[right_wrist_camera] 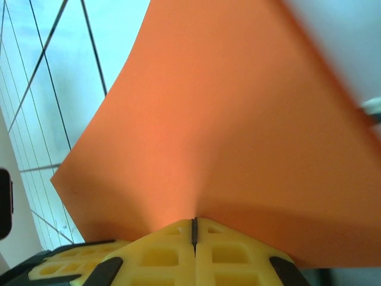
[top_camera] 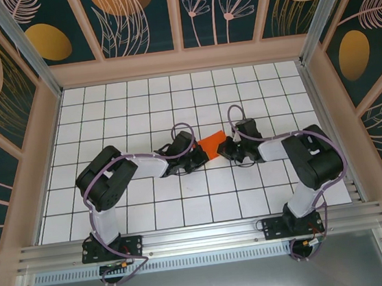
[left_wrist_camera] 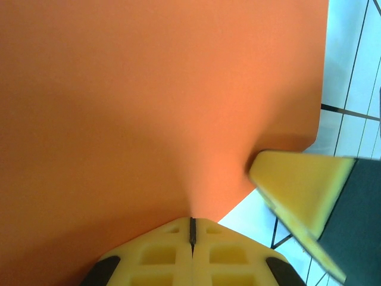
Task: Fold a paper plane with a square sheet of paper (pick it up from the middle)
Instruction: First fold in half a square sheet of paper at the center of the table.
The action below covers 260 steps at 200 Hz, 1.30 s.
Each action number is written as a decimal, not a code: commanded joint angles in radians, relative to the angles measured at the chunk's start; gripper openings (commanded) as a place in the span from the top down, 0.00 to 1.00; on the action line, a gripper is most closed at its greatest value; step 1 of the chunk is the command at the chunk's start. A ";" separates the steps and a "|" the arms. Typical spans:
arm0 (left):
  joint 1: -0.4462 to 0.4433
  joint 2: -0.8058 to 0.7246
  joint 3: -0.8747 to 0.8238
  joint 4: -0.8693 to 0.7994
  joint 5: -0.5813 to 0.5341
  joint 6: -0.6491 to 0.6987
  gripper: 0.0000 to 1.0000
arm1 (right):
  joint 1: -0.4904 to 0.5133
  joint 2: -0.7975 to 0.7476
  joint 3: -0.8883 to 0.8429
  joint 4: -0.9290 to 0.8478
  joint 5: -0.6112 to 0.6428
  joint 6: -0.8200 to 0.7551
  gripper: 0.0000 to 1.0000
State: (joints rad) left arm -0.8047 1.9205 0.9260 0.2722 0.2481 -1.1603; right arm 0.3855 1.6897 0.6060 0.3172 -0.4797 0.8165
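The square sheet of paper (top_camera: 213, 144) is bright orange and hangs lifted between my two grippers over the middle of the grid table. My left gripper (top_camera: 196, 153) is shut on its left edge. In the left wrist view the yellow fingertips meet on the paper (left_wrist_camera: 149, 107) at the left gripper (left_wrist_camera: 191, 221). My right gripper (top_camera: 229, 150) is shut on the opposite edge; in the right wrist view the right gripper (right_wrist_camera: 193, 223) pinches the sheet (right_wrist_camera: 238, 131), which bows upward. A right finger (left_wrist_camera: 300, 185) presses the sheet's edge. The paper plane is out of view.
The white grid table (top_camera: 184, 206) is ringed by a wooden frame with patterned walls (top_camera: 139, 18). An aluminium rail (top_camera: 201, 235) runs along the near edge, where both arm bases stand. Free tiles lie in front of and behind the grippers.
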 commanded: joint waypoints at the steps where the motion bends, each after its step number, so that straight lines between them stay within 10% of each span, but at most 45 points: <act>1: -0.005 0.021 -0.022 -0.114 -0.025 -0.019 1.00 | -0.076 0.003 -0.035 -0.013 0.045 -0.049 1.00; 98: -0.005 0.021 -0.017 -0.098 -0.015 -0.009 1.00 | -0.286 -0.079 -0.023 -0.052 0.039 -0.137 1.00; 184: -0.005 0.005 0.001 -0.042 -0.006 0.026 1.00 | -0.013 -0.086 0.004 -0.031 0.016 -0.073 1.00; 260: -0.005 -0.010 -0.016 -0.048 -0.012 0.034 1.00 | -0.001 0.024 0.016 -0.049 0.054 -0.057 1.00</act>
State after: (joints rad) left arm -0.8047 1.9202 0.9260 0.2764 0.2504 -1.1385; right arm 0.3878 1.6817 0.6147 0.2886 -0.4721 0.7460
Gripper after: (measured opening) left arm 0.064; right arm 0.058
